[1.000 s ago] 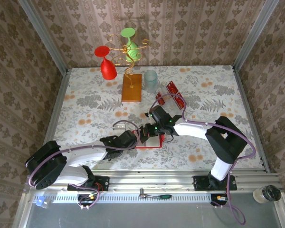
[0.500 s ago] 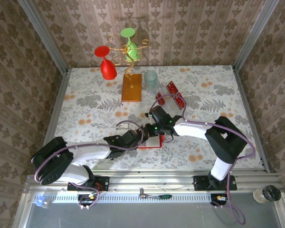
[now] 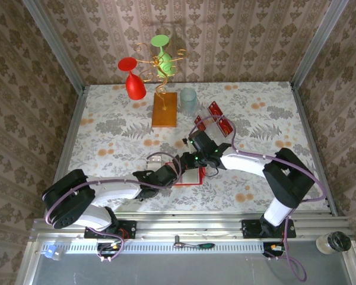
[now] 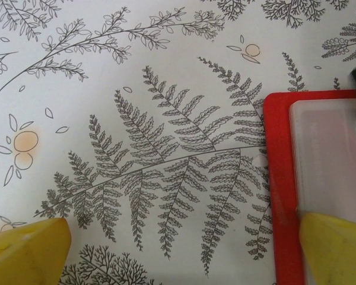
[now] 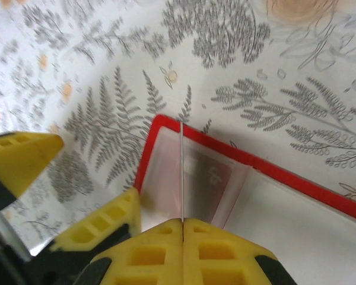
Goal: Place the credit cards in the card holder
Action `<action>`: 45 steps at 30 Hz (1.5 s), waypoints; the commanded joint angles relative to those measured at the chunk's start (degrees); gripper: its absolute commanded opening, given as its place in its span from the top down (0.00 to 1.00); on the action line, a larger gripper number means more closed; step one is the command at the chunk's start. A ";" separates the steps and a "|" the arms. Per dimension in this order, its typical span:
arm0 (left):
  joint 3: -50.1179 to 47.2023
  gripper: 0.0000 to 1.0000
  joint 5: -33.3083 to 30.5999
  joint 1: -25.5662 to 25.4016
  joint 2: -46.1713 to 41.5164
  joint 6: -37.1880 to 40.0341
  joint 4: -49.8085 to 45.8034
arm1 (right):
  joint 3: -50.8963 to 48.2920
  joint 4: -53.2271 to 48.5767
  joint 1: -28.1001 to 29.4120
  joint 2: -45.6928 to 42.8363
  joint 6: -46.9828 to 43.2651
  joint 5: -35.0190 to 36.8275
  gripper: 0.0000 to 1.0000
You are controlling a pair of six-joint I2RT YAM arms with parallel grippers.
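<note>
The card holder (image 3: 192, 179) lies open on the fern-print table, red-bordered (image 4: 280, 178) with a pale inside (image 5: 296, 219). My right gripper (image 5: 183, 223) (image 3: 197, 161) hangs over it, shut on a thin credit card (image 5: 182, 172) seen edge-on, standing upright over the holder's left pocket. Another card (image 5: 212, 177) shows dimly through a translucent pocket. My left gripper (image 4: 181, 249) (image 3: 179, 167) is open at the holder's left edge; one yellow finger (image 4: 335, 246) rests on the pale inside, the other (image 4: 26, 249) is on the table. More red credit cards (image 3: 215, 120) stand in a clear tiered stand behind.
At the back stands a wire holder on a wooden base (image 3: 164, 110) with a red glass (image 3: 132, 80) and a green glass (image 3: 162, 56), and a clear cup (image 3: 188, 101) beside it. A small clear object (image 3: 154, 159) lies left of the holder.
The left arm has stretched a little further right toward the card holder. The right arm's elbow has shifted slightly right. Both grippers keep their states.
</note>
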 commanded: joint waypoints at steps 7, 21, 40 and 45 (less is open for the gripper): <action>0.53 0.00 -2.64 -1.41 0.34 -3.29 -6.03 | -8.67 9.53 -1.26 -5.94 8.39 0.97 1.00; 0.09 0.00 -2.87 -2.06 0.47 -4.29 -6.23 | -19.38 26.48 -1.26 -7.69 13.89 5.21 1.00; 0.09 0.00 -2.77 -2.09 0.81 -4.31 -6.25 | -23.24 36.44 -0.84 -3.42 18.50 6.27 1.00; 0.15 0.00 -2.77 -2.07 0.83 -4.28 -6.25 | -25.08 38.84 -0.58 -3.08 19.27 6.84 1.00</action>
